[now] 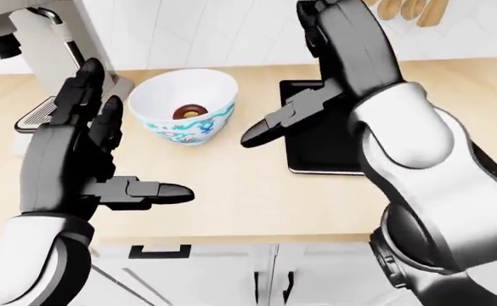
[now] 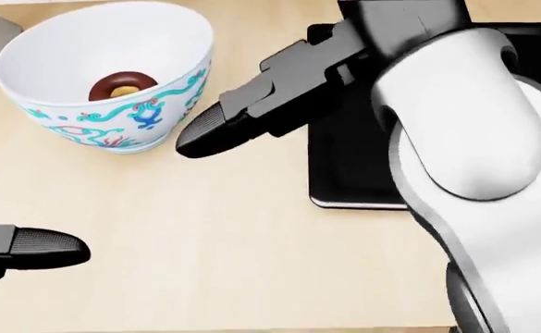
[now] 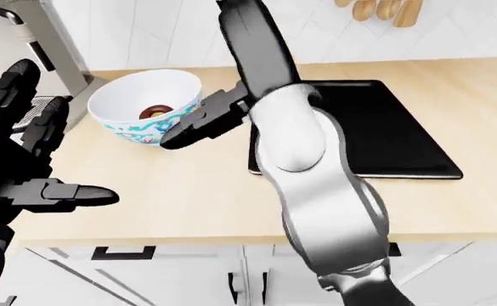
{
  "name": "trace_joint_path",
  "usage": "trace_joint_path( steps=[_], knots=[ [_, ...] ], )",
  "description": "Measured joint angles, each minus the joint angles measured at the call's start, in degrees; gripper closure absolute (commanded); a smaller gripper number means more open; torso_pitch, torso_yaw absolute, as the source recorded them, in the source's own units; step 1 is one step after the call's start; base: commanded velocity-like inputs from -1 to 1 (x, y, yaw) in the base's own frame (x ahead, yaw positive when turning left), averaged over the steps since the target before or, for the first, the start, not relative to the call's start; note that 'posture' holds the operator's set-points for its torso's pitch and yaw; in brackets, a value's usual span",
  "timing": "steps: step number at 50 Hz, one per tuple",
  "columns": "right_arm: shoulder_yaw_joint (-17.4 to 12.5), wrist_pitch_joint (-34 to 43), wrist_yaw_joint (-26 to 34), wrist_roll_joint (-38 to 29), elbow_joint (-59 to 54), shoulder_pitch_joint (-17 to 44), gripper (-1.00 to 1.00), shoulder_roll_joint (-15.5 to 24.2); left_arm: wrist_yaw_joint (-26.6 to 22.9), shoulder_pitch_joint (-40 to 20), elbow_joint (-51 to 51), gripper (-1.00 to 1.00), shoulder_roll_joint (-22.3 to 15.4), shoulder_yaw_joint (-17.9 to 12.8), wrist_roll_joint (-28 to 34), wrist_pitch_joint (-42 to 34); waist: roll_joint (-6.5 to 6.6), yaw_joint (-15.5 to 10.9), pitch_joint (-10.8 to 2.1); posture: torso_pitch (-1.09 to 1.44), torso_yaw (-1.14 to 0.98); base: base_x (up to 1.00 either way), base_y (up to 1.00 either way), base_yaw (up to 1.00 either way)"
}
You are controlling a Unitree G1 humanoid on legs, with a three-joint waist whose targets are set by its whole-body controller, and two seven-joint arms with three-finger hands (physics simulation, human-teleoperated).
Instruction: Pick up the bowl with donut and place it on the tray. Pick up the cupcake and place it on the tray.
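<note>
While both hands hang empty over the wooden counter [image 1: 231, 191], black tray [image 3: 384, 127] sits right of the bowl [image 1: 184, 111], apart, nothing on it. Bowl upright, donut [image 2: 120, 85] inside. Right hand [image 1: 316, 95] spread, one finger [image 2: 224, 128] near the bowl's right side. Left hand [image 1: 78, 159] spread, left of bowl. Cupcake not visible.
</note>
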State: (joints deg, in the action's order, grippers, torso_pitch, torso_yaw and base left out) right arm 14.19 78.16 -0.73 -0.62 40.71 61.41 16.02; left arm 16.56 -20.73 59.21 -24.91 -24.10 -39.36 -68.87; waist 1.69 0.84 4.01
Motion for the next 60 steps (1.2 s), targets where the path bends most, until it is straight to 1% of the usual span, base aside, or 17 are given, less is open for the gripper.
trace_joint_path(
  steps=[3, 4, 7, 10, 13, 16, 19, 25, 30, 37, 41, 49, 53, 60],
  knots=[
    [3.7, -2.4, 6.9, -10.0, -5.8, 4.0, -1.0, -3.1, -0.4, -0.9, -0.1, -1.0, 0.4, -0.5, 0.2, -0.6, 0.47, 0.2, 0.3, 0.0, 0.0, 0.0, 0.0, 0.0],
    [4.1, -4.1, 9.4, -13.6, -8.3, 4.8, -1.0, -4.6, -0.6, -1.3, -0.1, -1.0, 0.5, -0.8, 0.3, -1.0, 0.58, 0.3, 0.29, 0.0, 0.0, 0.0, 0.0, 0.0],
    [3.8, -9.8, 17.1, -24.6, -14.8, 5.3, -1.0, -9.8, -1.4, -1.7, 0.1, -1.0, 0.8, -1.2, 1.2, -1.2, 0.97, 0.5, 0.29, 0.0, 0.0, 0.0, 0.0, 0.0],
    [2.7, -17.6, 24.6, -36.0, -20.8, 4.2, -1.0, -15.1, -2.4, -1.4, 0.2, -1.0, 1.2, -1.4, 2.0, -1.2, 1.41, 0.6, 0.27, 0.0, 0.0, 0.0, 0.0, 0.0],
    [-0.1, -26.6, 30.5, -45.2, -26.7, 3.6, -1.0, -20.2, -3.0, -1.5, 0.1, -1.0, 1.3, -1.9, 2.4, -1.4, 1.84, 0.7, 0.42, 0.0, 0.0, 0.0, 0.0, 0.0],
    [-2.9, -34.5, 33.5, -51.4, -32.3, 3.9, -1.0, -23.7, -3.3, -1.6, 0.0, -1.0, 1.3, -2.3, 2.5, -1.6, 2.2, 0.7, 0.36, 0.0, 0.0, 0.0, 0.0, 0.0],
    [-4.3, -39.6, 34.9, -54.8, -36.3, 4.7, -1.0, -25.7, -3.8, -1.5, 0.0, -1.0, 1.5, -2.5, 2.8, -1.5, 2.43, 0.8, 0.29, 0.0, 0.0, 0.0, 0.0, 0.0],
    [-5.7, -46.1, 34.8, -57.0, -44.6, 7.8, -1.0, -27.4, -5.4, -0.5, -0.9, -1.0, 2.0, -2.3, 4.3, -0.3, 2.59, 0.8, -0.02, 0.0, 0.0, 0.0, 0.0, 0.0],
    [-5.4, -49.0, 34.7, -57.5, -48.4, 7.6, -1.0, -28.3, -6.4, -0.5, -1.2, -1.0, 2.3, -2.7, 5.5, 0.2, 2.46, 0.6, -0.1, 0.0, 0.0, 0.0, 0.0, 0.0],
    [-5.5, -52.6, 34.2, -57.4, -56.5, 9.9, -1.0, -29.5, -7.1, -0.9, -0.8, -1.0, 2.5, -3.3, 5.8, -0.3, 2.51, 0.7, -0.28, 0.0, 0.0, 0.0, 0.0, 0.0],
    [-5.8, -55.2, 31.9, -56.7, -62.3, 13.0, -1.0, -29.9, -7.2, -1.2, -1.0, -1.0, 2.5, -3.3, 5.7, -0.6, 2.58, 0.7, -0.49, 0.0, 0.0, 0.0, 0.0, 0.0],
    [-6.2, -58.8, 27.4, -55.1, -74.1, 18.0, -1.0, -30.3, -7.3, -1.5, -1.1, -1.0, 1.9, -4.6, 4.9, -0.9, 2.66, 0.7, -0.82, 0.0, 0.0, 0.0, 0.0, 0.0],
    [-6.7, -60.5, 25.3, -54.1, -80.8, 20.6, -1.0, -29.9, -7.4, -0.5, -1.4, -1.0, 2.0, -4.4, 5.0, 0.1, 2.71, 0.8, -0.87, 0.0, 0.0, 0.0, 0.0, 0.0],
    [-6.8, -62.6, 22.6, -53.2, -87.4, 21.8, -1.0, -29.0, -7.8, 0.1, -1.7, -1.0, 1.7, -5.1, 5.0, 0.8, 2.67, 0.9, -0.87, 0.0, 0.0, 0.0, 0.0, 0.0]
  ],
)
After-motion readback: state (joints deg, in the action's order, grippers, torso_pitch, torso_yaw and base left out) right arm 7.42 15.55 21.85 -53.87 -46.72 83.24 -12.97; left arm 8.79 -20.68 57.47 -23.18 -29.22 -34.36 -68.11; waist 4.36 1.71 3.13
